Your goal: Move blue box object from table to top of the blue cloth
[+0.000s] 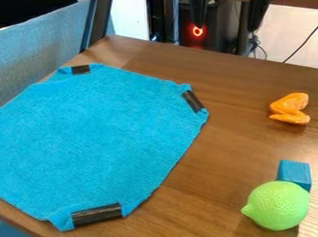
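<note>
Blue and partly hidden behind the green lime [278, 206], the box [295, 172] sits on the bare wood of the table [221, 160], well apart from the cloth [99, 138]. None of the move is done, then: the grasp, the lift, the carry across and the setting down are all left. The gripper [225, 28] hangs at the top edge of the view, its two fingers spread wide with nothing between them, well apart from the box. The cloth lies spread out, dark tape at its corners, with nothing set on it, so the goal looks ready to take the box.
</note>
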